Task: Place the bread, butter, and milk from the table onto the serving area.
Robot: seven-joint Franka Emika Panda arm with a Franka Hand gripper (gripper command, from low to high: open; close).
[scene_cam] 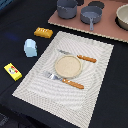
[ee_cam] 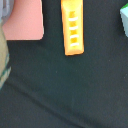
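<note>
Table (scene_cam: 15, 20) is the staging surface and the serving area (scene_cam: 95, 90) already carries plate (scene_cam: 67, 66), fork (scene_cam: 54, 76) and knife, so its free striped margins look like the intended drop zones; bread (scene_cam: 43, 32), milk (scene_cam: 30, 47) and butter (scene_cam: 13, 71) all sit on the black top off the mat's edge, none delivered. Jaws are wide apart, and nothing looks held. Wrist cam looks down on the bread (ee_cam: 73, 27), presumably below and ahead of the jaws, long axis running alongside the pinkish board (ee_cam: 25, 20); a grasp across the short side looks right.

Bread (scene_cam: 43, 32), milk (scene_cam: 30, 47), butter (scene_cam: 13, 71) apparently beside the placemat (scene_cam: 95, 90).
</note>
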